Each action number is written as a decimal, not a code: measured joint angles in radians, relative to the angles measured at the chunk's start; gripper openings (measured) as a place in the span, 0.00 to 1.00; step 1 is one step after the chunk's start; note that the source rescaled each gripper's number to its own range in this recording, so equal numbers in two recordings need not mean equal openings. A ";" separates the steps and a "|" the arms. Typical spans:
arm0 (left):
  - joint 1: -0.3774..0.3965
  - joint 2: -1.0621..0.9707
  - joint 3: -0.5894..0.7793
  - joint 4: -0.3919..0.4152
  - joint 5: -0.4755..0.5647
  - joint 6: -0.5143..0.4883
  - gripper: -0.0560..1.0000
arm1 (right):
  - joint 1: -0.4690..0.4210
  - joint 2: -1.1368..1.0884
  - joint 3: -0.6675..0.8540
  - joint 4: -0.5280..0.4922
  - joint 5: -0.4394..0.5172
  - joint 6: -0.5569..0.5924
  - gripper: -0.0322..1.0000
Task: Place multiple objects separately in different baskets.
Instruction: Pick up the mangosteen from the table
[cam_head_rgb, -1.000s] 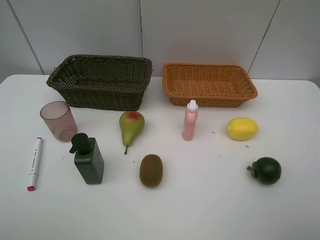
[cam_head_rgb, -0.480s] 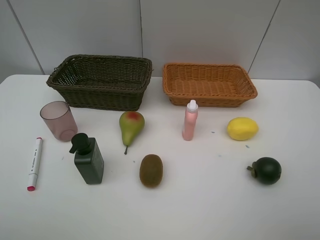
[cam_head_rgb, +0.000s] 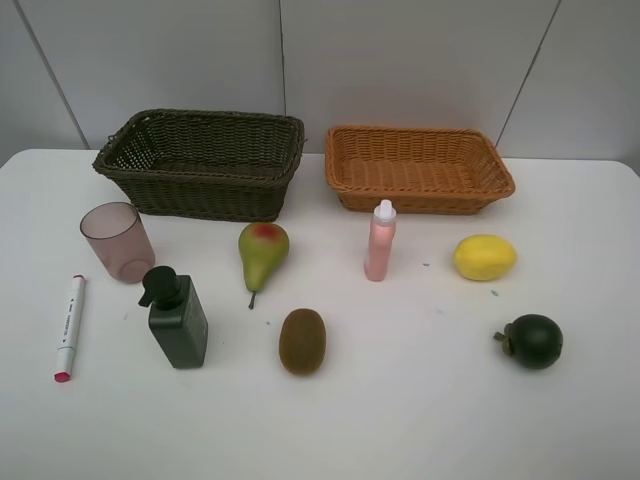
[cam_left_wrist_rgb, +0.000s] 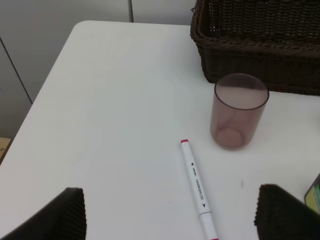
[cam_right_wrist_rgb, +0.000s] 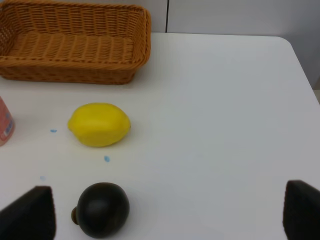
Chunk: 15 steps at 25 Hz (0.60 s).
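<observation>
The dark brown basket (cam_head_rgb: 203, 160) and the orange-tan basket (cam_head_rgb: 418, 166) stand empty at the back. In front lie the mauve cup (cam_head_rgb: 117, 241), marker (cam_head_rgb: 68, 326), pump bottle (cam_head_rgb: 177, 318), pear (cam_head_rgb: 263, 253), kiwi (cam_head_rgb: 302, 341), pink bottle (cam_head_rgb: 380, 241), lemon (cam_head_rgb: 484, 257) and dark green fruit (cam_head_rgb: 533, 341). No arm shows in the high view. My left gripper (cam_left_wrist_rgb: 170, 220) is open and empty, above the marker (cam_left_wrist_rgb: 198, 186) and near the cup (cam_left_wrist_rgb: 238, 110). My right gripper (cam_right_wrist_rgb: 165, 215) is open and empty, near the green fruit (cam_right_wrist_rgb: 102, 209) and lemon (cam_right_wrist_rgb: 99, 124).
The white table (cam_head_rgb: 420, 420) ends at a grey panelled wall behind the baskets. Its left edge shows in the left wrist view (cam_left_wrist_rgb: 40, 95) and its right corner in the right wrist view (cam_right_wrist_rgb: 295, 55).
</observation>
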 joint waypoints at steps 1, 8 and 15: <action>0.000 0.000 0.000 0.000 0.000 0.000 0.90 | 0.000 0.000 0.000 0.000 0.000 0.002 0.99; 0.000 0.000 0.000 0.000 0.000 0.000 0.90 | 0.000 0.000 0.000 0.000 0.000 0.004 0.99; 0.000 0.000 0.000 0.000 0.000 0.000 0.90 | 0.000 0.243 -0.051 0.012 -0.017 0.006 0.99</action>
